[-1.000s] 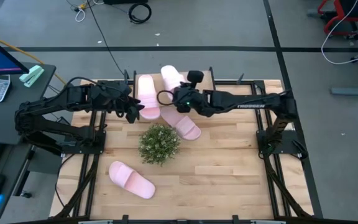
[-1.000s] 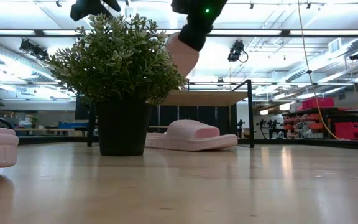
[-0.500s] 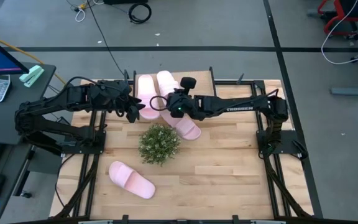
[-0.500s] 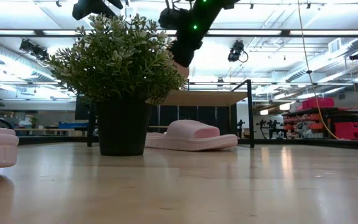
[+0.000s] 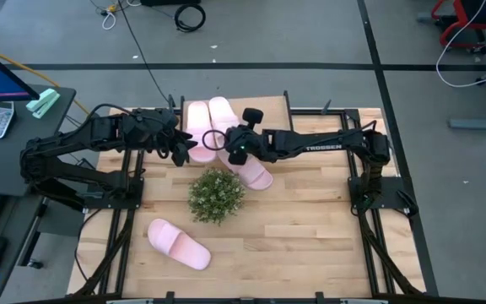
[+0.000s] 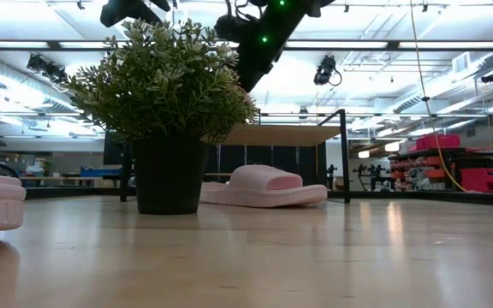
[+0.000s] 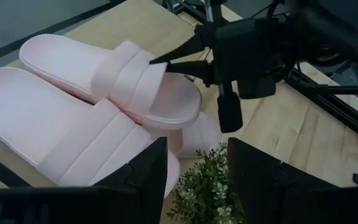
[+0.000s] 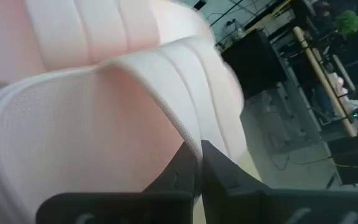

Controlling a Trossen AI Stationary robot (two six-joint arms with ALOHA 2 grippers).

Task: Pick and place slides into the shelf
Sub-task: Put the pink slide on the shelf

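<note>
We are seeing a green plant (image 5: pixel 216 195) in a black pot sitting in the middle of the table (image 5: pixel 310 228). In the low view the plant (image 6: pixel 163 85) is standing right in front and hiding most of the shelf (image 6: pixel 294 134) behind it. We are only seeing the right part of the shelf's wooden top and one thin black leg there.

One slide (image 5: pixel 249 168) is lying on the table just beside the plant, near the shelf. In the low view this slide (image 6: pixel 264 186) is resting flat under the shelf's top board. Another slide (image 5: pixel 178 243) is lying by itself at the near left of the table, well apart from the others.

Two slides are lying side by side on top of the shelf. The left slide (image 5: pixel 198 129) is next to the left gripper (image 5: pixel 180 146), which is hovering just beside it with its fingers parted and nothing between them. In the left wrist view its dark fingers (image 7: pixel 143 174) are showing a clear gap.

The right gripper (image 5: pixel 223 138) is reaching across to the second slide (image 5: pixel 223 112) on the shelf top. Its thin fingers (image 8: pixel 191 163) are pinched tight on the slide's strap (image 7: pixel 131 76).
</note>
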